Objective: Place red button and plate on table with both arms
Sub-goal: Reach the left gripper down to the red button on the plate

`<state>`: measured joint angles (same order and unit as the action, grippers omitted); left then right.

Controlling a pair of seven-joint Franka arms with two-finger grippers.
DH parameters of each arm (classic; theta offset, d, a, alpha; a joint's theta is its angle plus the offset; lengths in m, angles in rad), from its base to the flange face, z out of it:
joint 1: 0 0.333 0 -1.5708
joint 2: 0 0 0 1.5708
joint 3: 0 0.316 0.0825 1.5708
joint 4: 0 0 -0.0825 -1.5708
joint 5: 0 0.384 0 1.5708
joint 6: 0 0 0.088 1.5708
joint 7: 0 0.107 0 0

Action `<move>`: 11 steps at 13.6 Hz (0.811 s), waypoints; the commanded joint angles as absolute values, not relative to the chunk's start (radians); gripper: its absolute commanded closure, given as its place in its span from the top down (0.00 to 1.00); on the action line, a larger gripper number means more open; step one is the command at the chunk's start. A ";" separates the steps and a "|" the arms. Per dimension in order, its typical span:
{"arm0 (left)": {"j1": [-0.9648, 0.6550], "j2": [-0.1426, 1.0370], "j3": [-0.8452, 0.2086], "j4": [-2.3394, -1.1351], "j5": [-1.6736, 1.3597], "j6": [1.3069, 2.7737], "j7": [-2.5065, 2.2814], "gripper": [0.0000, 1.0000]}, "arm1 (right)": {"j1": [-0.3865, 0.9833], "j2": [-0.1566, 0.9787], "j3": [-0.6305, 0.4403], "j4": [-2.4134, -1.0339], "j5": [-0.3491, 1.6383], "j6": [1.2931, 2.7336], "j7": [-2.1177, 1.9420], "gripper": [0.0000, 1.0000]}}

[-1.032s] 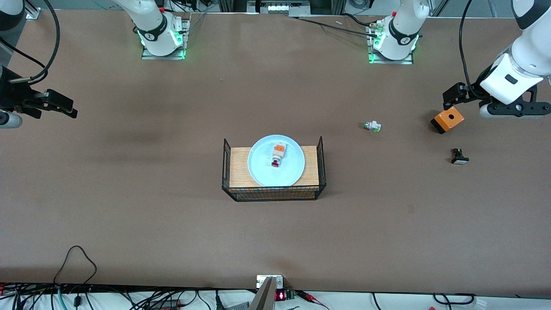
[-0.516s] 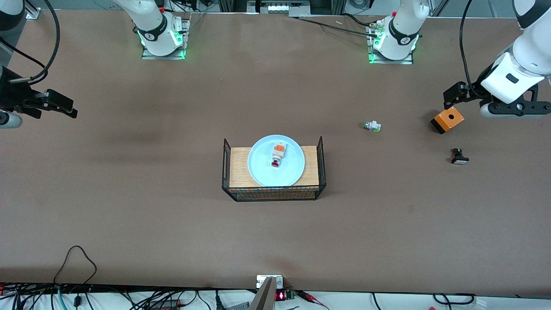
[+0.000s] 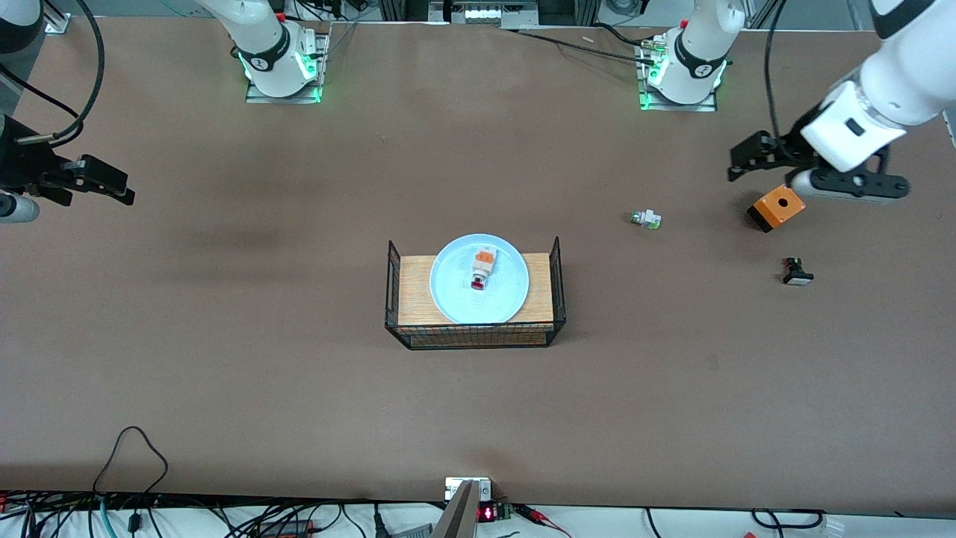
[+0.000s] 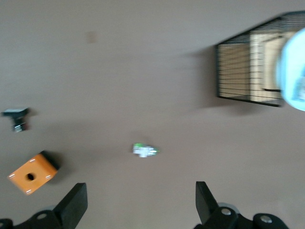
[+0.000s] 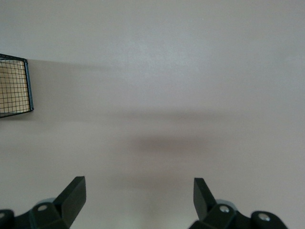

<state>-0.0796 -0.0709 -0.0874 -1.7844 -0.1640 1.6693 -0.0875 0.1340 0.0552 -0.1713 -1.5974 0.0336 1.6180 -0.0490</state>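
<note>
The pale blue plate (image 3: 452,288) sits on the wood top of a black wire stand (image 3: 418,291) at the middle of the table (image 3: 299,388). The red button (image 3: 481,270) lies on the plate, orange block away from the front camera, red cap toward it. My left gripper (image 3: 738,161) is open and empty in the air near the orange box, at the left arm's end of the table. In the left wrist view (image 4: 141,202) the plate's edge (image 4: 293,76) shows. My right gripper (image 3: 113,183) is open and empty over bare table at the right arm's end; its wrist view (image 5: 139,196) shows only the tabletop and the stand's corner (image 5: 14,88).
An orange box (image 3: 777,208) with a hole, a white button with a green cap (image 3: 646,219) and a black button with a white cap (image 3: 796,272) lie on the table toward the left arm's end. They also show in the left wrist view: box (image 4: 32,173), green button (image 4: 145,150), black button (image 4: 17,118).
My left gripper has moved toward the middle of the table, past the orange box. The right arm has not moved. The plate and buttons stay in place.
</note>
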 commanded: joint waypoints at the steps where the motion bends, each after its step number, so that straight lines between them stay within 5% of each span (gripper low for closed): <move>1: -0.193 0.033 -0.107 -1.631 -0.181 1.646 -0.225 1.00 | 0.137 0.044 -0.166 -1.594 0.017 1.605 -0.038 1.00; 7: -0.481 0.349 -0.118 -1.314 -0.152 1.702 -0.659 1.00 | 0.138 0.045 -0.163 -1.594 -0.014 1.605 -0.038 1.00; 11: -0.580 0.509 -0.120 -1.264 -0.019 1.908 -0.666 1.00 | 0.144 0.044 -0.161 -1.594 -0.026 1.605 -0.037 1.00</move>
